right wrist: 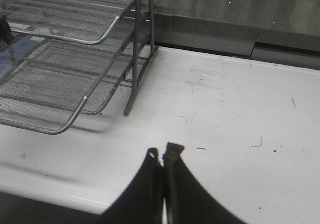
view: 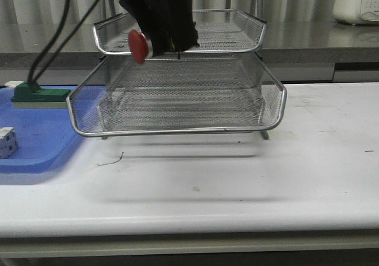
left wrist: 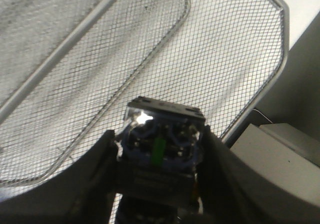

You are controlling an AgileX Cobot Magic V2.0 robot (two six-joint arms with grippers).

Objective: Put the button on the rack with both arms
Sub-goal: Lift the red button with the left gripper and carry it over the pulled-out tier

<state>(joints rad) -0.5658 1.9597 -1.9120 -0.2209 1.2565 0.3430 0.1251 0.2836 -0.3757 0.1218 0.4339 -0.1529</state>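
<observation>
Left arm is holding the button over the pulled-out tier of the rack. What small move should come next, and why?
Probably lower the left gripper a little toward the mesh, then open. It is shut on the button, which hangs above the slid-out middle tier of the rack, with only mesh under it in the wrist view. The right gripper is shut over the bare table, clear of the rack.

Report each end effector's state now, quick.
Left end effector: shut on the button, held above the rack.
Right end effector: shut, empty, over the white table.
</observation>
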